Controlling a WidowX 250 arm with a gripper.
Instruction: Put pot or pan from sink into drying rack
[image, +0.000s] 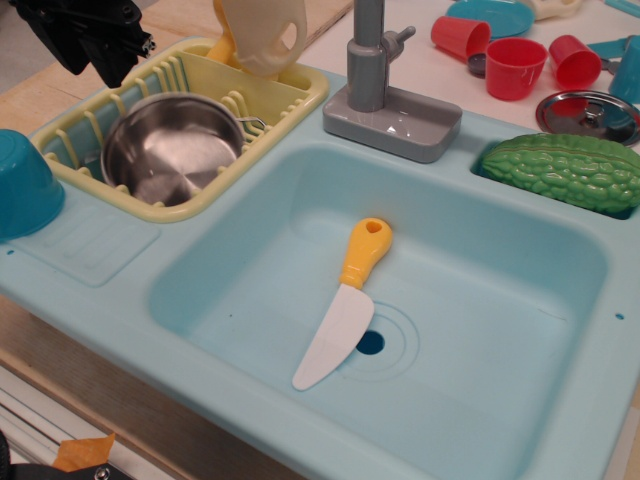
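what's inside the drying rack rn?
The steel pot sits in the yellow drying rack, open side up. Slats beneath it are hidden. Pot looks empty.

A toy knife (342, 303) is lying by the drain hole as a green bitter gourd (562, 170), red cups (515, 66) and a steel lid (588, 113) are sitting nearby.

A play kitchen set up on a wooden desk: a light-blue plastic toy sink (470, 300) with grey faucet (385, 85), a yellow drying rack (290, 95) toward the left edge, plastic cups (515, 65) at the far right corner.
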